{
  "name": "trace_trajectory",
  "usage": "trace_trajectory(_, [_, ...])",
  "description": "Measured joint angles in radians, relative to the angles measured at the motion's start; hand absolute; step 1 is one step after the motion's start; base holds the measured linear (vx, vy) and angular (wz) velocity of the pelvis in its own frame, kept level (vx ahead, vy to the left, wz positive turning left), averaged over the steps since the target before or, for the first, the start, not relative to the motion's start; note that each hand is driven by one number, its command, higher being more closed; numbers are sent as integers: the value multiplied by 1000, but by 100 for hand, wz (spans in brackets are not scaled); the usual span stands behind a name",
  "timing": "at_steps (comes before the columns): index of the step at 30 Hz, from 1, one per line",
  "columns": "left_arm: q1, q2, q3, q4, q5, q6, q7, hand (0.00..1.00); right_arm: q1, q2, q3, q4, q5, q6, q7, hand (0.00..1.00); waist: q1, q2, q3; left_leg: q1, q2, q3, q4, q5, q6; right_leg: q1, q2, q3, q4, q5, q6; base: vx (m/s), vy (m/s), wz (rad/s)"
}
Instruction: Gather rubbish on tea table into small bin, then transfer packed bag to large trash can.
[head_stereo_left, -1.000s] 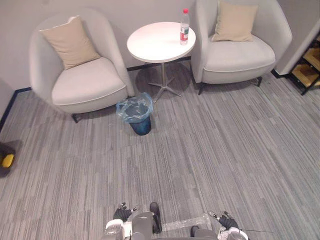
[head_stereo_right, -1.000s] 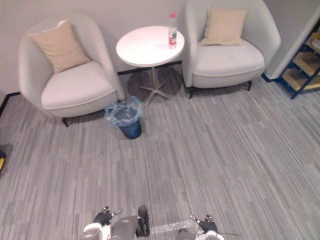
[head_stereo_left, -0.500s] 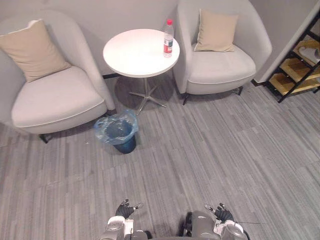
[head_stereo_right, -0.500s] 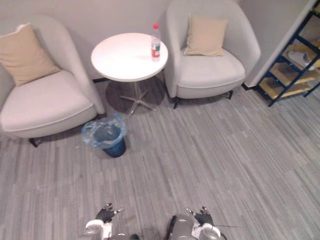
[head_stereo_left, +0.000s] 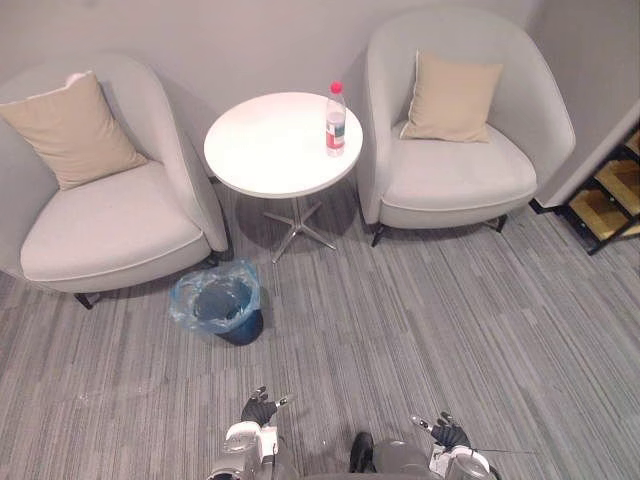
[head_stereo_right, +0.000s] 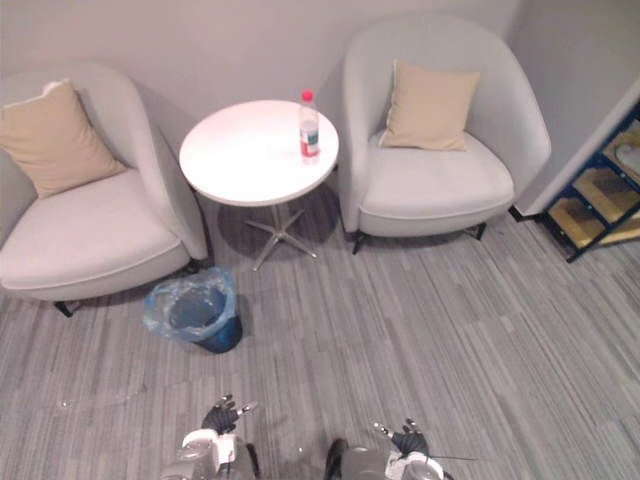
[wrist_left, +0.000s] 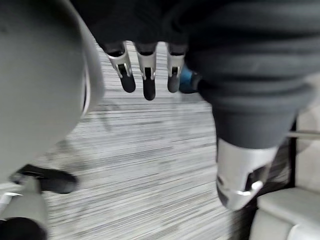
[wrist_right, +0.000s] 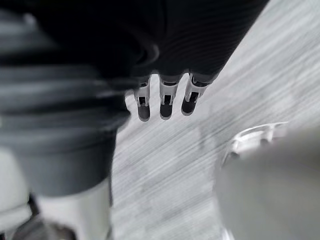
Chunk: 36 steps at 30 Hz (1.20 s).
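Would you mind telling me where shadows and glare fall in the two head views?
Left eye view: the round white table throws a dark shadow on the grey striped carpet around its metal base. Right eye view: the tabletop is lit so brightly that it looks almost featureless, and the pale grey armchair on the left seems to shade the wall behind it.

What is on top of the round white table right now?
One clear bottle with a red cap stands upright near the right edge of the table. The whole top is in view; only the spot under the bottle is covered.
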Motion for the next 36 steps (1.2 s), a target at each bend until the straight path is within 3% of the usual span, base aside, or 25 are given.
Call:
trace_trajectory(1, [0, 0, 0, 1, -1, 0, 0, 0, 0, 0, -2, 2, 0, 0, -2, 0, 6, 3, -1, -11, -37, -5, -136, 41, 10, 19, -1, 10, -13, -6, 10, 280, 101, -29])
trace_trajectory(2, [-4, 6, 1, 2, -3, -1, 0, 0, -2, -1, -8, 12, 0, 0, -5, 0, 25, -8, -2, 7, -77, -31, -201, 131, 25, 31, -10, 32, -25, -10, 23, 470, 146, -36])
trace_trajectory(4, [-8, 18, -3, 22, -2, 0, -1, 0, -2, 12, -7, 36, -2, 0, -3, 0, 35, -36, -30, 36, -125, -24, -256, 135, 57, 38, -30, 82, -71, 0, 53, 474, 115, -16])
trace_trajectory(5, [-11, 24, 3, 22, 0, 1, -3, 0, -4, 13, -13, 57, -2, 2, -3, 0, 30, -43, -30, 15, -125, -21, -192, 96, 86, 52, -36, 92, -80, 6, 62, 464, 148, -3])
trace_trajectory(6, [-17, 24, 3, 24, 1, 4, -4, 0, -3, 16, -16, 58, -5, 4, -2, 0, 40, -45, -31, 23, -127, -8, -165, 69, 91, 53, -50, 125, -50, 2, 71, 464, 180, -19])
trace_trajectory(7, [-14, 25, 0, 25, 1, 4, -5, 0, -3, 16, -16, 55, -11, 5, -1, 0, 44, -46, -31, 50, -133, 4, -174, 53, 95, 35, -60, 155, 20, -11, 92, 443, 203, -31])
trace_trajectory(8, [-12, 30, -7, 41, 1, 4, -5, 0, -2, 15, -16, 46, -27, 4, 3, 0, 39, -47, -33, 104, -150, 8, -210, 32, 99, -19, -82, 184, 191, -27, 121, 402, 163, -24])
trace_trajectory(10, [-2, 37, -38, 48, 2, 8, -5, 0, -3, 13, -13, 24, -42, 1, 7, 0, 25, -47, -38, 186, -174, 5, -268, -5, 98, -140, -134, 184, 503, 21, 177, 476, 122, 0])
trace_trajectory(11, [-1, 42, -47, 58, 2, 9, -6, 0, -2, 15, -17, 27, -43, 2, 9, 0, 22, -57, -39, 242, -188, 3, -296, -12, 102, -186, -165, 176, 637, 4, 149, 418, 35, 10])
trace_trajectory(13, [0, 43, -50, 65, 2, 13, -6, 0, -3, 9, -15, 29, -44, 1, 11, 0, 14, -50, -42, 332, -184, -13, -352, -12, 102, -228, -177, 122, 690, -51, 80, 417, -51, 19])
trace_trajectory(15, [-1, 47, -54, 77, 2, 12, -6, 0, -6, 0, -13, 17, -44, -5, 20, 0, -7, -23, -40, 384, -136, -42, -370, -12, 102, -280, -135, 61, 586, -97, 53, 400, -134, 29])
trace_trajectory(17, [0, 55, -56, 92, 2, 14, -6, 0, -8, -4, -6, 6, -43, -8, 24, 0, -18, -17, -37, 406, -95, -78, -369, -12, 102, -320, -88, 77, 408, -73, 60, 449, -274, 41])
trace_trajectory(19, [3, 72, -68, 102, 3, 21, -7, 0, 4, -4, -1, 7, -43, -8, 25, 0, -34, -55, -47, 433, -85, -125, -368, -28, 69, -311, -68, 165, 62, 158, 71, 444, -322, 69])
trace_trajectory(20, [-1, 55, -79, 118, 14, 22, -9, 0, -2, -21, -15, 19, -43, -7, 22, 0, -30, -13, -39, 448, -37, -160, -367, -45, 35, -274, -31, 137, 64, 220, 24, 411, -283, 52])
trace_trajectory(23, [-2, 38, -75, 121, 43, 21, -24, 0, -10, -32, -26, 50, -40, -5, 23, 0, -29, -3, -38, 422, -38, -200, -366, 10, -19, -252, -25, 117, 100, 162, -8, 325, -231, 34])
trace_trajectory(25, [-4, 36, -64, 120, 54, 22, -24, 0, -2, -35, -26, 53, -41, -4, 23, 0, -33, -1, -37, 417, -24, -196, -298, 39, -46, -198, -20, 96, 92, 135, -3, 265, -189, 51])
trace_trajectory(26, [-5, 26, -34, 110, 59, 21, -23, 0, 3, -34, -24, 56, -41, -3, 23, 0, -33, -6, -33, 357, -16, -207, -143, 44, -55, -144, -17, 89, 60, 101, -6, 205, -142, 53])
trace_trajectory(27, [-5, 15, -13, 90, 58, 20, -22, 0, 9, -41, -14, 55, -39, -3, 21, 0, -28, -1, -26, 279, 8, -211, 34, 73, -95, -102, -12, 76, 35, 94, -13, 174, -106, 45])
trace_trajectory(28, [-4, 11, -2, 78, 57, 20, -22, 0, 13, -43, -7, 51, -39, -3, 21, 0, -19, -1, -26, 243, 22, -203, 116, 95, -98, -85, -13, 71, 21, 90, -18, 143, -39, 15])
trace_trajectory(29, [-1, 10, 3, 67, 53, 20, -21, 0, 19, -42, -5, 47, -37, -2, 19, 0, -7, -2, -25, 204, 53, -159, 206, 76, -63, -46, -9, 62, -2, 84, -22, 150, -9, 14])
trace_trajectory(30, [5, 10, 3, 61, 46, 20, -22, 0, 20, -38, -5, 45, -32, -1, 17, 0, -8, 2, -27, 176, 62, -113, 211, 15, -44, -14, -11, 56, -23, 83, -21, 192, -5, 16])
trace_trajectory(32, [5, 9, 2, 58, 38, 19, -21, 0, 19, -25, -9, 42, -23, 1, 17, 0, -9, 2, -27, 135, 43, -49, 123, -29, -33, 32, -22, 40, -64, 89, -11, 173, 34, 19])
trace_trajectory(34, [4, 9, -3, 48, 38, 19, -22, 0, 19, -13, -10, 38, -21, 1, 17, 0, -9, 3, -27, 106, -9, -34, -78, 6, -15, 50, -32, 29, -79, 83, 15, 137, 116, 19])
trace_trajectory(35, [7, 6, -7, 49, 38, 20, -23, 0, 17, -16, -11, 39, -22, 1, 17, 0, -4, 20, -32, 101, -43, -49, -224, 108, 15, 54, -26, 31, -73, 70, 37, 157, 140, 6])
trace_trajectory(36, [6, 12, -7, 51, 39, 19, -23, 0, 16, -16, -12, 45, -23, 1, 16, 0, 2, 9, -35, 113, -56, -46, -242, 110, 10, 56, -35, 51, -75, 68, 47, 200, 119, 17])
